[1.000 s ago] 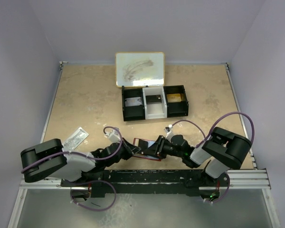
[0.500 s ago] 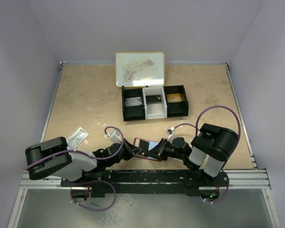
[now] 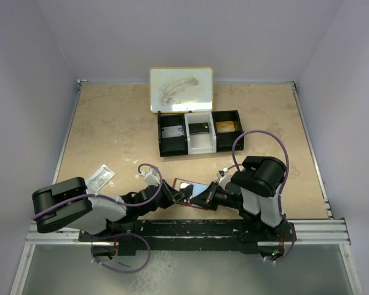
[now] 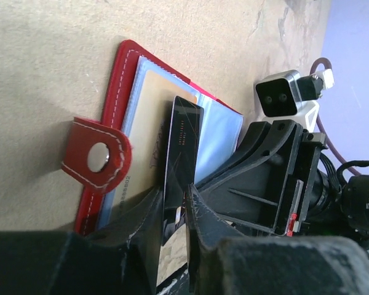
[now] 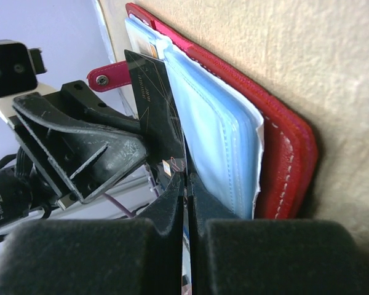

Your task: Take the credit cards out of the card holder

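The red card holder (image 3: pixel 179 182) lies open on the table near the front edge, between both grippers, its pale blue sleeves (image 5: pixel 215 135) fanned up. A black credit card (image 4: pixel 184 141) stands out of the sleeves, and a beige card (image 4: pixel 149 123) stays tucked inside. My right gripper (image 5: pixel 186 184) is shut on the black card's edge (image 5: pixel 150 98). My left gripper (image 4: pixel 174 215) straddles the same card from the other side. Its jaws are slightly apart, with a gap beside the card. The red snap tab (image 4: pixel 98 157) sticks out to the left.
A long black tray (image 3: pixel 229 142) with a white middle holds several cards behind the holder. A white board (image 3: pixel 181 90) rests at the back. A clear packet (image 3: pixel 99 178) lies at the left. The metal rail (image 3: pixel 190 228) runs along the near edge.
My right gripper has closed onto the black card while its arm folded in and upright. My left jaws have eased apart from a tight grip.
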